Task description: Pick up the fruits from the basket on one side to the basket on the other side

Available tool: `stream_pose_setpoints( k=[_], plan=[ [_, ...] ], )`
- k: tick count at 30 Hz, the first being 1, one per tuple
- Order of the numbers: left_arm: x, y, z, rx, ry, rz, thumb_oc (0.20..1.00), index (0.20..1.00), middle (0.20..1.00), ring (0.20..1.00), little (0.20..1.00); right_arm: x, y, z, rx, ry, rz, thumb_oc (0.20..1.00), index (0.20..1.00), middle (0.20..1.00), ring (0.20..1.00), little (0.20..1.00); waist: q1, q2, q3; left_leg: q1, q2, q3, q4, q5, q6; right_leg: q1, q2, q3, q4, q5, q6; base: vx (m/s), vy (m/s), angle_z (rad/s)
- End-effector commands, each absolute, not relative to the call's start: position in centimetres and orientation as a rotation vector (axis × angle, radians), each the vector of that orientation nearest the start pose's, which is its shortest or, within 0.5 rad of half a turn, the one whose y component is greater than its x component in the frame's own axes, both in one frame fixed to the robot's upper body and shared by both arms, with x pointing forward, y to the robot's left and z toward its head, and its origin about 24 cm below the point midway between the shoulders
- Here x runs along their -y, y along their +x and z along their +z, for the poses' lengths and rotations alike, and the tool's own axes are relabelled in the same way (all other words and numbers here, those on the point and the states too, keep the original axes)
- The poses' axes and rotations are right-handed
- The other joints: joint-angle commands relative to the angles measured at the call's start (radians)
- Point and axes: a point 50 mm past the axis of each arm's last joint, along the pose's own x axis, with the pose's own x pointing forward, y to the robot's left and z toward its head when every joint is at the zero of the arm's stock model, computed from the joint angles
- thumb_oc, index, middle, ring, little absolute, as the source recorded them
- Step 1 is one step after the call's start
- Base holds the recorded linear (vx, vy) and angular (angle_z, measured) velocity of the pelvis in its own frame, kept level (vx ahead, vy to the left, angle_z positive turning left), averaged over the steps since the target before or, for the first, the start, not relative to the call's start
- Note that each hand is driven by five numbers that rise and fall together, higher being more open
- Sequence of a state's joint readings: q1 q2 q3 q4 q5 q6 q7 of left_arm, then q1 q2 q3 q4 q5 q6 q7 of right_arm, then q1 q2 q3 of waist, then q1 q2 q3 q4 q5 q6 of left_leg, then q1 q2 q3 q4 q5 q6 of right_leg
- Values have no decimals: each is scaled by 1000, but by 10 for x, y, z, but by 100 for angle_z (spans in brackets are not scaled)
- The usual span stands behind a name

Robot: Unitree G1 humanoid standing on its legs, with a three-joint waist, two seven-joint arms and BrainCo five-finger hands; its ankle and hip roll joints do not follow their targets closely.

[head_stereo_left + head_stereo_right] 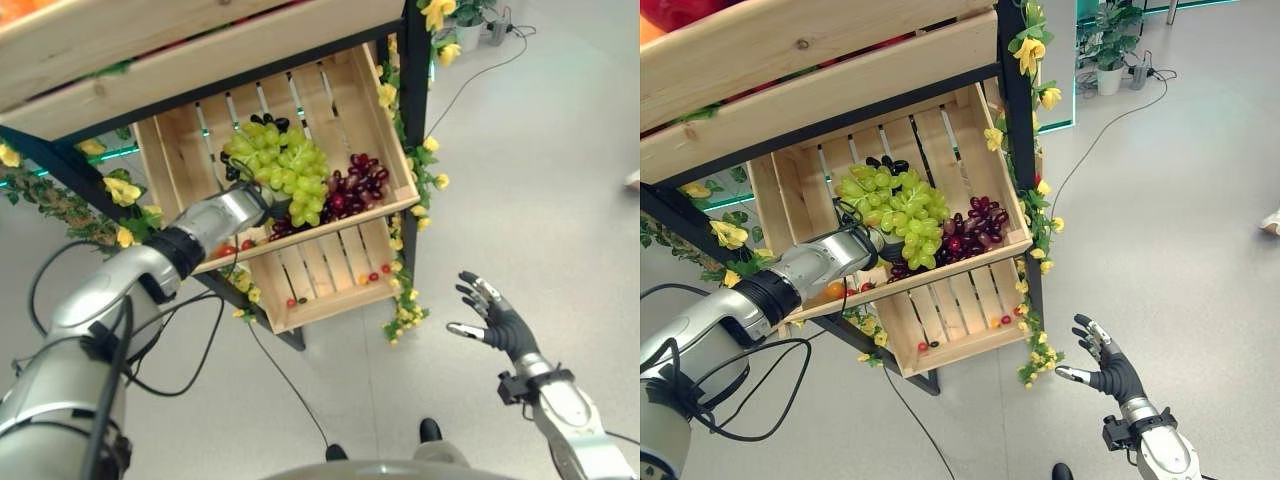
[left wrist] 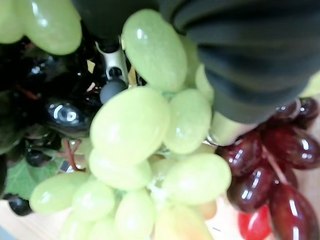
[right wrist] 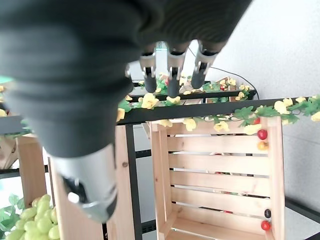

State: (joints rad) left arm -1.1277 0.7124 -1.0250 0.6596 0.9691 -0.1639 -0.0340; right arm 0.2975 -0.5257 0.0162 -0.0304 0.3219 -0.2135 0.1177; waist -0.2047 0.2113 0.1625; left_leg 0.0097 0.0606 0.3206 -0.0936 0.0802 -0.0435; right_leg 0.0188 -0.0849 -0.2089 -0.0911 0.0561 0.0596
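The left hand reaches into the middle wooden crate of a black-framed rack, its fingers buried among the green grapes; whether they grip the bunch cannot be told, since the wrist view shows just one dark fingertip and the ribbed cover pressed against the fruit. The green grapes lie near the middle of this crate, with dark red grapes touching them on the robot's right and a few black grapes behind them toward the back wall. Below sits a lower wooden crate holding several small red and orange fruits along its front edge. Yellow flower garlands trail along the frame. The right hand hovers over the grey floor, well apart from the rack, fingers spread and grasping nothing.
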Motion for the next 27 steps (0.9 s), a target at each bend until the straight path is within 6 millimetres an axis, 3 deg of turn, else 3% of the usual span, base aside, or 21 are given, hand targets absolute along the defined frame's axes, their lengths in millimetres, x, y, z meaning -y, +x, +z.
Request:
stream_pose_setpoints(
  k=[1, 2, 3, 4, 5, 7, 9, 15, 27],
  plan=[
    [-214, 396, 219, 247, 2178, -90, 1000, 1000, 1000, 1000, 1000, 232, 199, 59, 115, -197, 134, 1000, 1000, 1000, 1000, 1000, 14, -93, 7, 74, 24, -27, 6, -43, -55, 43, -74, -56, 4, -39, 122, -17, -21, 6],
    [-221, 393, 213, 216, 2072, -66, 1000, 1000, 1000, 1000, 1000, 233, 198, 58, 113, -196, 124, 1000, 1000, 1000, 1000, 1000, 21, -96, 6, 73, 25, -32, 6, -42, -55, 46, -74, -60, 4, -40, 120, -3, -23, 12],
    [-232, 390, 205, 161, 1856, -21, 1000, 1000, 1000, 1000, 1000, 233, 198, 57, 109, -193, 112, 1000, 1000, 1000, 1000, 1000, 27, -100, 4, 72, 25, -36, 6, -43, -54, 48, -75, -65, 4, -42, 118, 19, -20, 13],
    [-266, 383, 186, 31, 1425, 114, 1000, 1000, 1000, 1000, 1000, 232, 197, 51, 79, -160, 84, 1000, 1000, 1000, 1000, 1000, 39, -108, 2, 78, 24, -42, 6, -46, -52, 57, -74, -69, 4, -47, 114, 6, -10, 12],
    [-267, 382, 185, 29, 1421, 116, 1000, 1000, 1000, 1000, 1000, 232, 197, 51, 78, -163, 87, 1000, 1000, 1000, 1000, 1000, 35, -105, -1, 72, 24, -43, 6, -42, -52, 52, -74, -70, 4, -43, 113, 18, -5, 5],
    [-276, 377, 162, -24, 1159, 180, 1000, 1000, 1000, 1000, 1000, 229, 197, 43, 46, -127, 75, 1000, 1000, 1000, 1000, 1000, 41, -109, -5, 76, 23, -49, 6, -44, -50, 59, -72, -77, 4, -45, 107, 17, -1, 10],
    [-279, 379, 162, -49, 1070, 205, 1000, 1000, 1000, 1000, 1000, 228, 200, 42, 34, -129, 75, 1000, 1000, 1000, 1000, 1000, 41, -112, -11, 75, 24, -54, 6, -44, -50, 59, -69, -79, 4, -46, 104, 22, -5, 16],
    [-290, 379, 157, -100, 1060, 243, 1000, 1000, 1000, 1000, 1000, 226, 201, 42, 25, -123, 94, 1000, 1000, 1000, 1000, 1000, 44, -120, -20, 81, 26, -55, 6, -48, -50, 67, -65, -86, 4, -49, 104, 4, 0, 1],
    [-304, 374, 156, -159, 1202, 237, 1000, 1000, 1000, 1000, 1000, 227, 199, 40, 14, -126, 105, 1000, 1000, 1000, 1000, 1000, 54, -127, -26, 86, 33, -53, 6, -47, -54, 75, -59, -94, 4, -56, 101, 0, 0, 0]
  ],
)
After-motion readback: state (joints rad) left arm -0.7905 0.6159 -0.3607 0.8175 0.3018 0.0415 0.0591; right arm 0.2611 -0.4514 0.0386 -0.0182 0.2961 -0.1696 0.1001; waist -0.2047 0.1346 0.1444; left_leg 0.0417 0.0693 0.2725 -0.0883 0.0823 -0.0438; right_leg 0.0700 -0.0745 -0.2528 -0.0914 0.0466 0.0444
